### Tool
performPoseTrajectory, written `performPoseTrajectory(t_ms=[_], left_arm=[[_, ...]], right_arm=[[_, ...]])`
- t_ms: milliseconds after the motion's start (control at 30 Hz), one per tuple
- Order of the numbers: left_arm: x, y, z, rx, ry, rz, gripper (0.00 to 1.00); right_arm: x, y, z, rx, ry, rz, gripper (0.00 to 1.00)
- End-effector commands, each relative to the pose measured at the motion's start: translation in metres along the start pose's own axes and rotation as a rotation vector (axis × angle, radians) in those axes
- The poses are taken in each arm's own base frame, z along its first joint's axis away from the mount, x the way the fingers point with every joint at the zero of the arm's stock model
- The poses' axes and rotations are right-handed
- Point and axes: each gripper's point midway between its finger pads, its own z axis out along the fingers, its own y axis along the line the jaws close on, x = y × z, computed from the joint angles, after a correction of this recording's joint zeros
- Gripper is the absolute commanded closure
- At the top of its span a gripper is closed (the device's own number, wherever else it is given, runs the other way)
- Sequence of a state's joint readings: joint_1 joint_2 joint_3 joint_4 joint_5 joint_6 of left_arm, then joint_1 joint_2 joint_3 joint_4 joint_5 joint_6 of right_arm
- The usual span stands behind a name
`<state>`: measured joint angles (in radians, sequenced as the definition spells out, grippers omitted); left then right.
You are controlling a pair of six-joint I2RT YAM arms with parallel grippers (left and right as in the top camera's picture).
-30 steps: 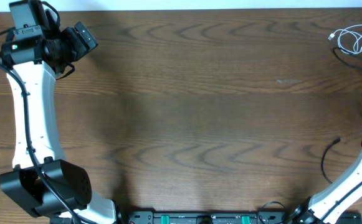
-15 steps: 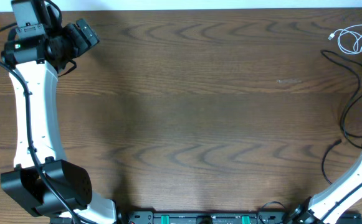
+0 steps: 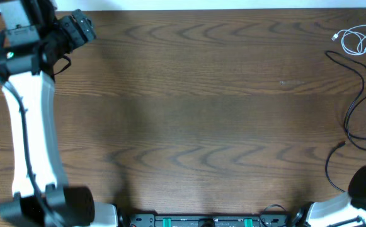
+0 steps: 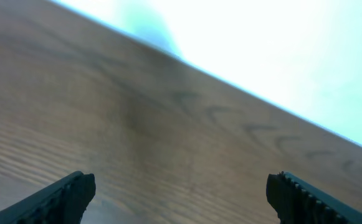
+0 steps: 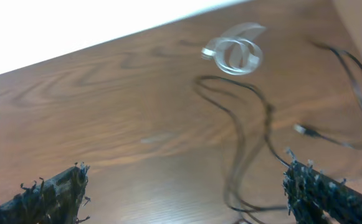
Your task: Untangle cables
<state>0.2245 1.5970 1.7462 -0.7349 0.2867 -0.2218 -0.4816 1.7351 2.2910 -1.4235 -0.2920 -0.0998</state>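
Note:
A white cable (image 3: 357, 39) lies coiled at the table's far right corner, also in the right wrist view as a white cable (image 5: 233, 55). Long black cables (image 3: 359, 82) loop loosely just below it on the wood; one black cable (image 3: 329, 165) ends in a small plug. In the right wrist view the black cables (image 5: 243, 118) run down between my fingers' line of sight. My right gripper (image 5: 187, 180) is open and holds nothing. Over the far left corner my left gripper (image 4: 181, 193) is open above bare wood.
The wooden table (image 3: 201, 113) ends at a white strip along the far side. A black rail with green parts (image 3: 201, 222) runs along the front edge. My left arm (image 3: 25, 113) stretches up the left side; my right arm (image 3: 365, 186) sits in the front right corner.
My right gripper opened and let go of a black cable, which now lies spread on the table at the right. The right arm pulled back toward the front corner. The left arm shifted slightly up-left.

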Motion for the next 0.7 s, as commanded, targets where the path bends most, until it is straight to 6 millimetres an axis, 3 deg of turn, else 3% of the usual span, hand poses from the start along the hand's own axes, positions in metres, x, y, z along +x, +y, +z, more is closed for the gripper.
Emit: performPoseTrajectory(t_ms=[0,133,333,500,667], left_arm=[[-0.013,-0.015,-0.036,0.028,-0.066,0.049,0.02],[-0.006,-0.013,-0.036,0.021,-0.039,0.042,0.02],[0.000,-0.011,-0.036,0.014,-0.016,0.036,0.02],[0.000,-0.011,-0.036,0.015,-0.016,0.036,0.02],[0.000,-0.011,-0.036,0.015,-0.016,0.036,0.02]], right_arm=[[0.003,0.053,-0.023,-0.116,-0.035,-0.128,0.01],[0.016,0.099,-0.048,-0.192,-0.050,-0.215,0.01],[0.041,0.149,-0.072,-0.297,-0.027,-0.319,0.01],[0.057,0.173,-0.079,-0.354,0.017,-0.293,0.01],[0.070,0.178,-0.080,-0.365,0.074,-0.263,0.01]])
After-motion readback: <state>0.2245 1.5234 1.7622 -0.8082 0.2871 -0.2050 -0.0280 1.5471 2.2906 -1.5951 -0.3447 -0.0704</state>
